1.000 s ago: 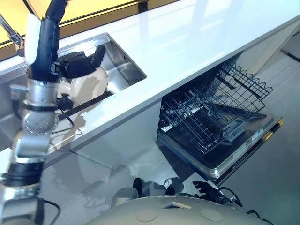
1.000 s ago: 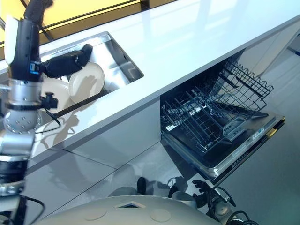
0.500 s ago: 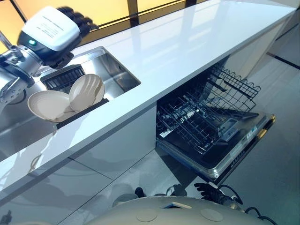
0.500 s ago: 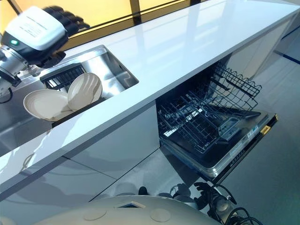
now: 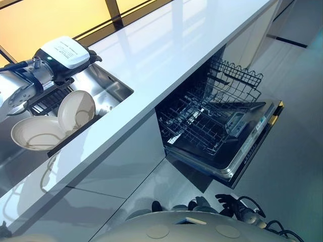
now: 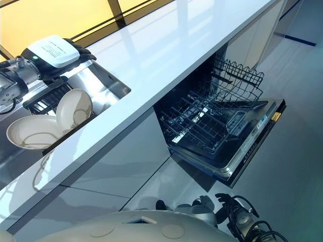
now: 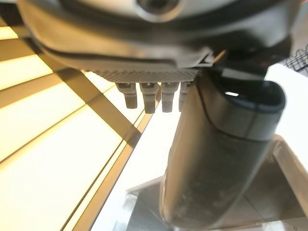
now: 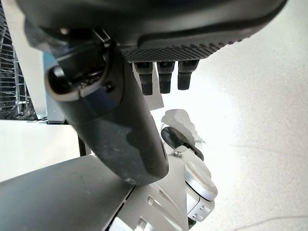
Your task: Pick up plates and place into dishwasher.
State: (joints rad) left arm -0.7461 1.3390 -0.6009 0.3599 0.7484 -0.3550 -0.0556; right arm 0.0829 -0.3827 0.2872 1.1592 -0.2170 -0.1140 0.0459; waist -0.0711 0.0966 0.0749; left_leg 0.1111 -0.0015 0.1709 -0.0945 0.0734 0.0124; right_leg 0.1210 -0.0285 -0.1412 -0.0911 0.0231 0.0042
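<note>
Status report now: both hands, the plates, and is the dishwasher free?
Left hand above sink, holding nothing. Right hand low by floor, idle. Two plates in sink. Dishwasher open, rack out, path clear.

In the upper left of the left eye view, the left hand (image 5: 68, 54) is dark, with a flat white cover on its back bearing small print and a green dot. The left arm (image 5: 17, 86) is silver-grey with round joints. The right hand (image 8: 159, 19) has a dark, dotted palm and a thick, smooth thumb.
</note>
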